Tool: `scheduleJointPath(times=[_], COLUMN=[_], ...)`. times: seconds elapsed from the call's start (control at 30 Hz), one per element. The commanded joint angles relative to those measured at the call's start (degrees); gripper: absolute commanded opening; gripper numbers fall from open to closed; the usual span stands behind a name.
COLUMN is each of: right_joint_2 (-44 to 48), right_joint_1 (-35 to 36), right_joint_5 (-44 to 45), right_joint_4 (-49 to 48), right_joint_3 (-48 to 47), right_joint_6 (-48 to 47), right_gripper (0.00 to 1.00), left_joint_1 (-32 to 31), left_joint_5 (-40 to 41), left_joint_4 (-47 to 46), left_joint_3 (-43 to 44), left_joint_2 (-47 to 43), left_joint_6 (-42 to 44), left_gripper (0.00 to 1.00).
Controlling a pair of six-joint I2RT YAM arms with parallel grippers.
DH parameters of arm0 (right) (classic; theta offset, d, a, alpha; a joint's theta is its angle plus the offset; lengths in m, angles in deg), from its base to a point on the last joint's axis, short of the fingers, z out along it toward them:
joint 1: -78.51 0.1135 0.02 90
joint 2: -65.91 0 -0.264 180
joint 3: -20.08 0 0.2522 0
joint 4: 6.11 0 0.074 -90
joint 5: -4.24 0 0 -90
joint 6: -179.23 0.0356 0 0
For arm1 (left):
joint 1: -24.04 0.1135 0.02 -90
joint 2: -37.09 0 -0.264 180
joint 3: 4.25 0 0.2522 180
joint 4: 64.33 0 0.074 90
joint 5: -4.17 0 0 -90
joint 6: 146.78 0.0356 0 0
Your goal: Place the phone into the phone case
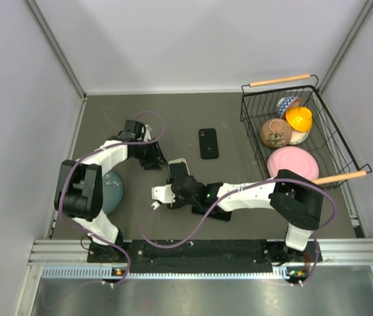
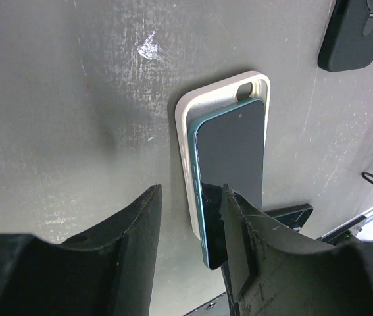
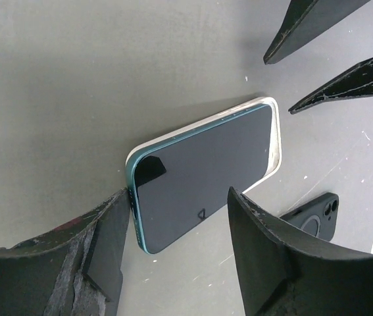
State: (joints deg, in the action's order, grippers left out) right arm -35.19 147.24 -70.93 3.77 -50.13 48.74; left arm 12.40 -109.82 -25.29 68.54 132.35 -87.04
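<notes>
- Table [image 1: 239, 125]: I'm watching both arms meeting mid-table. The wire basket [image 1: 279, 81] is sitting well off to the right, not in play.
- Left gripper [image 2: 191, 197]: jaws are standing apart, gripping nothing. One finger [image 2: 245, 237] is overlapping the phone's near end.
- Right gripper [image 3: 178, 197]: jaws are wide, straddling that same end of the phone. I'm judging it's not clamping.
- Phone [image 2: 232, 151]: it's lying dark face up on the white case [image 2: 183, 112], skewed and not square to the rim. I'm calling this the seating step, partway.
- Next: I'm thinking the skewed end needs nudging square, then pressing down w/ the case kept from sliding.
- Views: left wrist is showing the skew + bare case floor by the cutout. Right wrist is making it look nearly seated. Top cam is giving only a glimpse, plus a spare black case [image 1: 208, 143] lying apart.
</notes>
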Motion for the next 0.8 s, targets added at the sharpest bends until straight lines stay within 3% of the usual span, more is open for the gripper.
scheduleJointPath(times=[0.0, 0.5, 0.77], right_joint_2=[0.9, 0.9, 7.8], right_joint_1=[-1.4, -2.9, -4.9], right_joint_5=[-2.9, -5.1, -14.6], right_joint_4=[0.0, 1.1, 5.5], right_joint_3=[-3.5, -4.4, -3.6], right_joint_6=[2.3, 7.3, 18.6], right_gripper=[0.60, 0.59, 0.73], left_joint_1=[-0.1, -0.2, -0.5], left_joint_5=[0.9, 1.1, 0.2], left_joint_4=[-1.6, -2.6, -3.1], left_joint_3=[-0.5, -3.0, -3.6], left_joint_2=[-0.2, -1.2, -2.0], left_joint_6=[0.5, -0.1, -0.4], left_gripper=[0.46, 0.40, 0.40])
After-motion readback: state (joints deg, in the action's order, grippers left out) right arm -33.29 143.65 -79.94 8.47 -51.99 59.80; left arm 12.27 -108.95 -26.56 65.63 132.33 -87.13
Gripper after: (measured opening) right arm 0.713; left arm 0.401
